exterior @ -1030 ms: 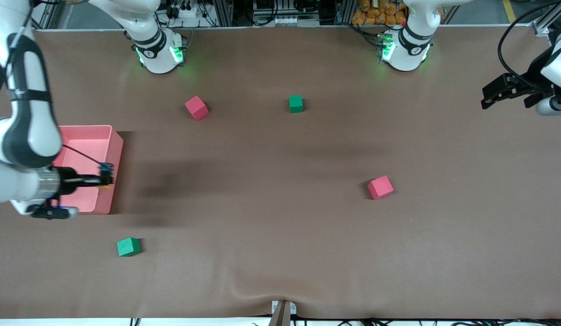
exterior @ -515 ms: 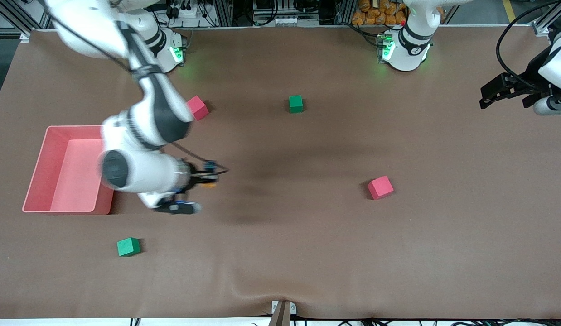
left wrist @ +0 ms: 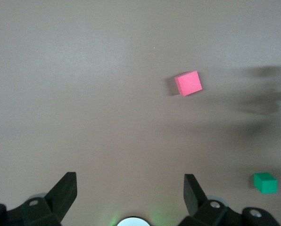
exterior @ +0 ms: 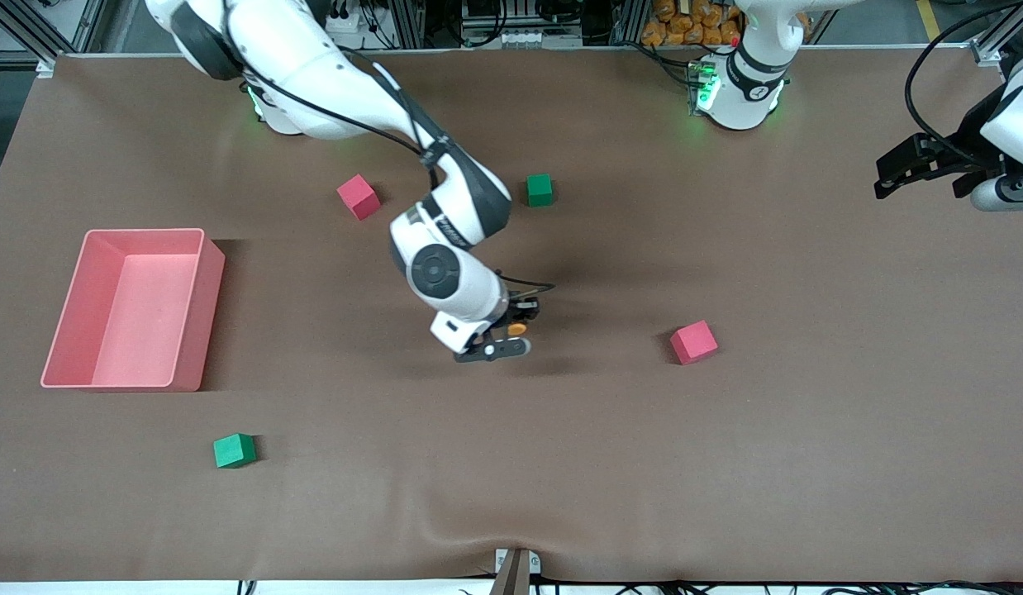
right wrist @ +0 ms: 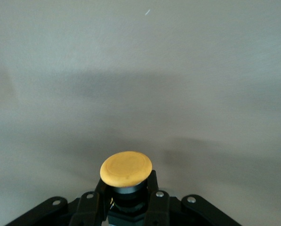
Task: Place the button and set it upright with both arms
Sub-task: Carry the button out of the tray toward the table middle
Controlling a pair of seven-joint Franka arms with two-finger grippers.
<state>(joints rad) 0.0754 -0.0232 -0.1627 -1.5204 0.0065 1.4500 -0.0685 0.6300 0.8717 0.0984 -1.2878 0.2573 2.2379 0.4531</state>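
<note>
So the right gripper [exterior: 518,324] is up over the middle of the table [exterior: 726,463], clamped tight on the button [right wrist: 126,169], orange cap poking out past the fingers [right wrist: 153,197]. The left gripper [exterior: 925,172] waits with jaws spread wide, out at its own end of the table. The pink bin [exterior: 65,330], at the right arm's end, has nothing in it.

even overhead light, soft shadows on the table [exterior: 726,463]; left wrist view shows smeared shadows.
</note>
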